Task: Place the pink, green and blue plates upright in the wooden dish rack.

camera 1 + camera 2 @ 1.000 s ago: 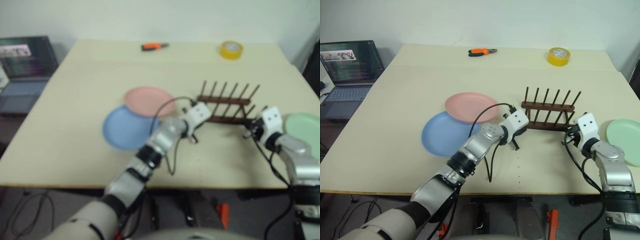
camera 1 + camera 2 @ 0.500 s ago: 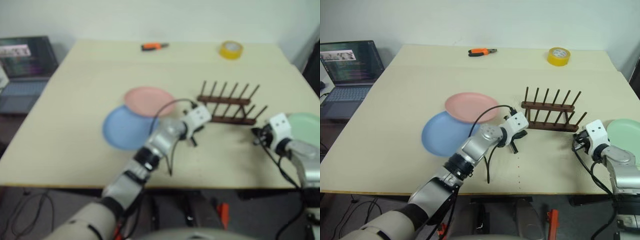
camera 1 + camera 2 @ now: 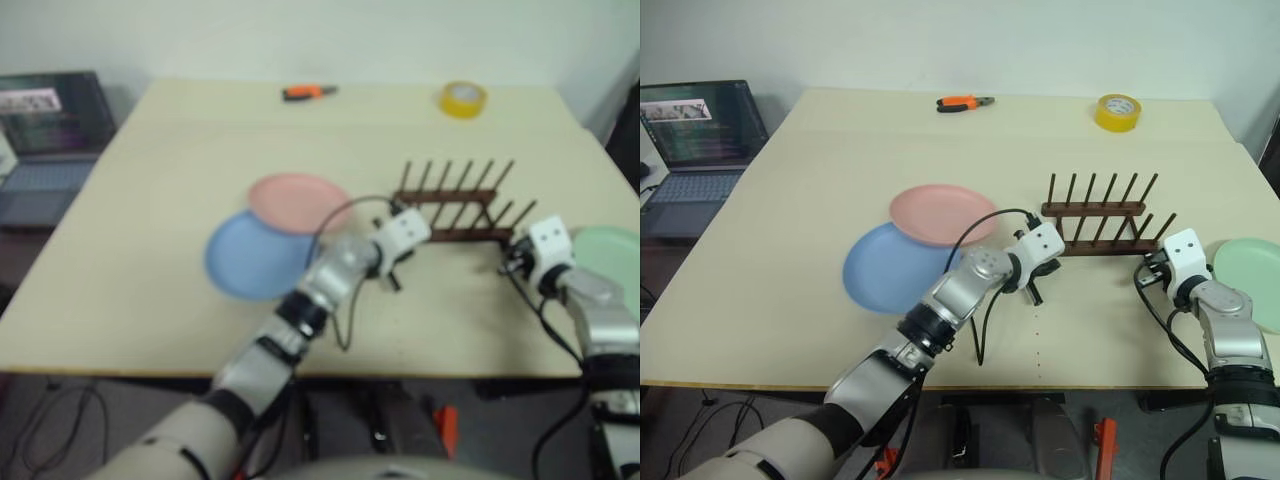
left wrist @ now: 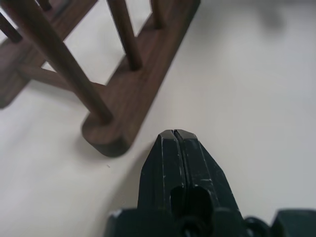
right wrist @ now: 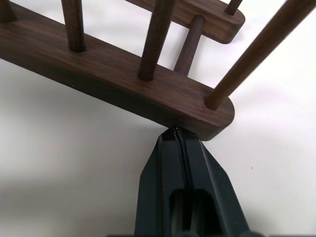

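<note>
The wooden dish rack (image 3: pixel 1095 212) stands empty right of the table's middle. The pink plate (image 3: pixel 940 213) lies flat to its left, overlapping the blue plate (image 3: pixel 885 270) nearer me. The green plate (image 3: pixel 1252 280) lies flat at the table's right edge. My left gripper (image 4: pixel 174 134) is shut and empty, its tips just short of the left end of the rack's near rail (image 4: pixel 123 116). My right gripper (image 5: pixel 175 132) is shut and empty, its tips touching the right end of the near rail (image 5: pixel 192 106), beside the green plate.
Orange pliers (image 3: pixel 965 103) and a yellow tape roll (image 3: pixel 1116 111) lie along the table's far edge. An open laptop (image 3: pixel 700 130) sits on a lower surface at the left. A black cable (image 3: pixel 975 300) hangs along my left forearm.
My right gripper swung out to the right, then came in against the rack's right end. The rack's right end has shifted slightly away, so it sits straighter. The left gripper moved slightly to the right.
</note>
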Motion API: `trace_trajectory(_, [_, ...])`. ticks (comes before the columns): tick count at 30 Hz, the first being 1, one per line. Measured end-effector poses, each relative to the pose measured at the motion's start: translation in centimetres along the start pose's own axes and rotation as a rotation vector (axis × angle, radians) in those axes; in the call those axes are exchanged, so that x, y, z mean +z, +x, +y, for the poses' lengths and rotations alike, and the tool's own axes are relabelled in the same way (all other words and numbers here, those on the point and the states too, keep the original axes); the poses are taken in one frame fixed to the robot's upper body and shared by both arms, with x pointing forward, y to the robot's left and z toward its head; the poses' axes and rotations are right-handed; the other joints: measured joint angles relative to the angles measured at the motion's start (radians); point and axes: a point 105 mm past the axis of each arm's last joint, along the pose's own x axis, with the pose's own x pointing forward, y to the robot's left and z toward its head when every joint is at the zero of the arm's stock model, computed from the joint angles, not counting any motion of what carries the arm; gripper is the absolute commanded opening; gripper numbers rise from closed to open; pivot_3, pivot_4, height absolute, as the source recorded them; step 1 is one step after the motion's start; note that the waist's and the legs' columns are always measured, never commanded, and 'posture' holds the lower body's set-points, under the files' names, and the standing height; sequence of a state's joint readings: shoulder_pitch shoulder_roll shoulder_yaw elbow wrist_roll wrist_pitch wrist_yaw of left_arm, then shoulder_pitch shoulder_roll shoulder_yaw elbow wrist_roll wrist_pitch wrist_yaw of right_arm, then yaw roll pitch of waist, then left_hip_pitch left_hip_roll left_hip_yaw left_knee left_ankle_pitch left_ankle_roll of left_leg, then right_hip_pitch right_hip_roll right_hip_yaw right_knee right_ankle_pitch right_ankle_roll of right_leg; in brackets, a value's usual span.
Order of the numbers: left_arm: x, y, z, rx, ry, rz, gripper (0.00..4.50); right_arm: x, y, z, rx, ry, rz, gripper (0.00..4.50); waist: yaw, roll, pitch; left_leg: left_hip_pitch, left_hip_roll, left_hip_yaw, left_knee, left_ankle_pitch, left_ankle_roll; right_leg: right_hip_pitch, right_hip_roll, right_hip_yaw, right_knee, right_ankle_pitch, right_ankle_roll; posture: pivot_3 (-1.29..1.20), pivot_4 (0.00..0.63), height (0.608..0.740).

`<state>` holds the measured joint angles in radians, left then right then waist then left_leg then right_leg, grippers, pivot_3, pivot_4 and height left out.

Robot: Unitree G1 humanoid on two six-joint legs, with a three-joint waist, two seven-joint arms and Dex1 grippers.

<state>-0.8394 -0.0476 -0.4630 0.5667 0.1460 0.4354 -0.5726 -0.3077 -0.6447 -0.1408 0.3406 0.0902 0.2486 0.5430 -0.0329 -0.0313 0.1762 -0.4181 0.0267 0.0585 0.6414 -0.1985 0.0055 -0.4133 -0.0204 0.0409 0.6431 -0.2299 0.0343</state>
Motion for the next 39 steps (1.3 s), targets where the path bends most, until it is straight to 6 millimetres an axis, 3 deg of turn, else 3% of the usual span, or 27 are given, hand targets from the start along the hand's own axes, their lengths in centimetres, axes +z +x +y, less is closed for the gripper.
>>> trace_trajectory(23, [-0.1, 0.7, 2.5, 0.141, 0.002, -0.008, 0.01, 1.4, 2.4, 0.6, 0.002, -0.026, -0.054, 0.0, 0.0, 0.0, 0.0, -0.001, 0.0, 0.001, -0.001, 0.0, 0.0, -0.001, 0.0, 0.001, 0.0, 0.002, 0.003, 0.0, 0.15, 0.74])
trace_trajectory(39, [-0.3, 0.6, 3.0, 0.144, 0.021, -0.001, 0.01, 1.8, 2.3, 0.8, 0.011, -0.058, -0.07, 0.0, 0.0, 0.0, 0.0, -0.001, 0.0, 0.001, -0.002, 0.0, 0.0, -0.002, 0.0, 0.001, 0.0, 0.003, 0.005, 0.0, 0.15, 0.74])
